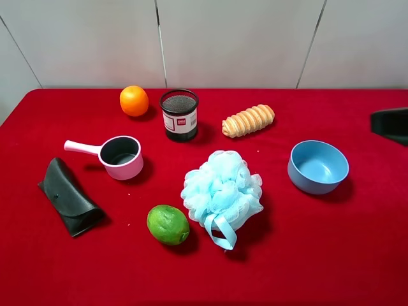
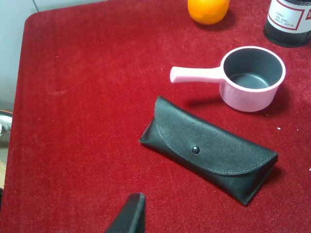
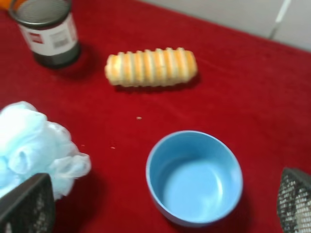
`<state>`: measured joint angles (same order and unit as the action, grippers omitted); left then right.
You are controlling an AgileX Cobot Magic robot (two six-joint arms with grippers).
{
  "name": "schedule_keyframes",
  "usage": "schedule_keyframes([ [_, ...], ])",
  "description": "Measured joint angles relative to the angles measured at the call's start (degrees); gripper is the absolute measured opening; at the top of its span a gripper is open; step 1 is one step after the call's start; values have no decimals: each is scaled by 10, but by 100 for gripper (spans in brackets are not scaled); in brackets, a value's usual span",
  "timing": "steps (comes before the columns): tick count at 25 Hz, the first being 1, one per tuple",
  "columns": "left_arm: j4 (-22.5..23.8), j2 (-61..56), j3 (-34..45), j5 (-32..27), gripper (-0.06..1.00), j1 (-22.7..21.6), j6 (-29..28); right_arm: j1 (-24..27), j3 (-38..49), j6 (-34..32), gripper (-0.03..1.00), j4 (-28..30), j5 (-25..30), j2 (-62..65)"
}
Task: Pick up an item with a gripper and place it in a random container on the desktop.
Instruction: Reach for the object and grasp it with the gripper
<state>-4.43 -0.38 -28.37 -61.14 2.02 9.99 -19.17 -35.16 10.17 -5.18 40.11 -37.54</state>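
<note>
So the fluffy light-blue mesh bath pouf [image 1: 222,191] is sitting mid-table on the red cloth [image 1: 57,274], with a green lime [image 1: 168,224] just beside it and the round matte blue bowl [image 1: 317,167] a little way off on its other side. Nothing's picked up yet, so I'd say the job is the reach-in. My take: drop straight over the fat middle of the pouf and bite deep into the mesh, because the pale ribbon loop [image 1: 220,233] looks like it'd just slip, and steer clear of the lime. The right gripper [image 3: 161,196] is at the table's edge near the bowl, its fingers [image 3: 26,204] spread wide and empty. The left gripper [image 2: 129,216] only shows one black tip, so I can't tell how open it is.
</note>
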Motion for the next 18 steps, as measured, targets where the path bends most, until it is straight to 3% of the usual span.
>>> schedule_keyframes([
  [18,0,0,0,0,99,0,0,-173,0,-42,69,16,-168,-178],
])
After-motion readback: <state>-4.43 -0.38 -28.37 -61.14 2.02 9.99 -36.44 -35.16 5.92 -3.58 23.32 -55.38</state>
